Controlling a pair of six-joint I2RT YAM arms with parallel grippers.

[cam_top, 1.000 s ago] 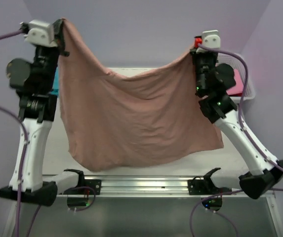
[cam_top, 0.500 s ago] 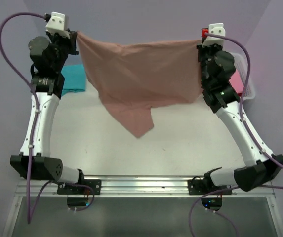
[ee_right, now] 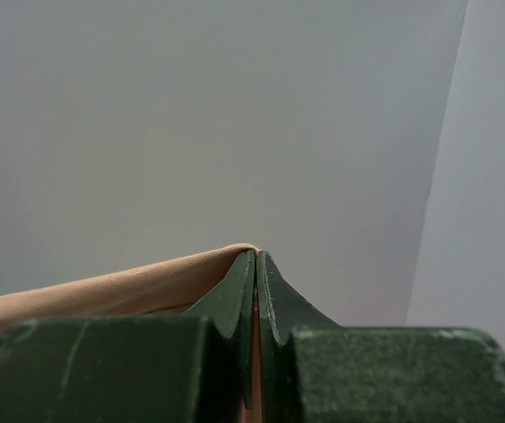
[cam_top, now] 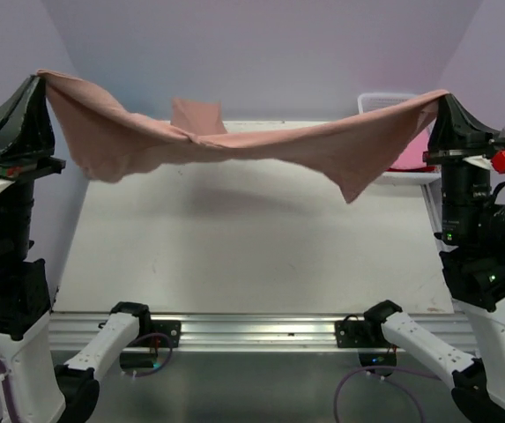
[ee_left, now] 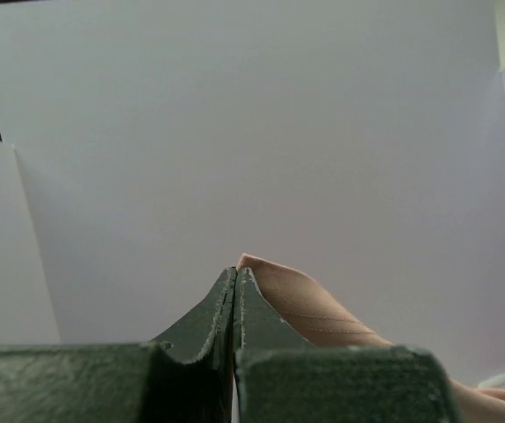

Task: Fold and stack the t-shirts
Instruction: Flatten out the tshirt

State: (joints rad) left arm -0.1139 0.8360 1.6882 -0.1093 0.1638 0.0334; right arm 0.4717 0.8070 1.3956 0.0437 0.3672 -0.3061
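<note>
Left gripper (cam_top: 39, 77) is pinched fully closed on one corner of the salmon-brown tee (cam_top: 261, 145), up at 10 o'clock in the top view. Right gripper (cam_top: 443, 95) is clamped just as tight on the opposite corner at 2 o'clock. The shirt is strung between them above the table (cam_top: 234, 247), sagging mid-span, with a loose flap dangling near the right side. It looks light, floppy and not slippery, so I'd guess corner or hem pinches work best. A pink tee (cam_top: 408, 159) sits in the basket (cam_top: 380, 97) at 2 o'clock.
</note>
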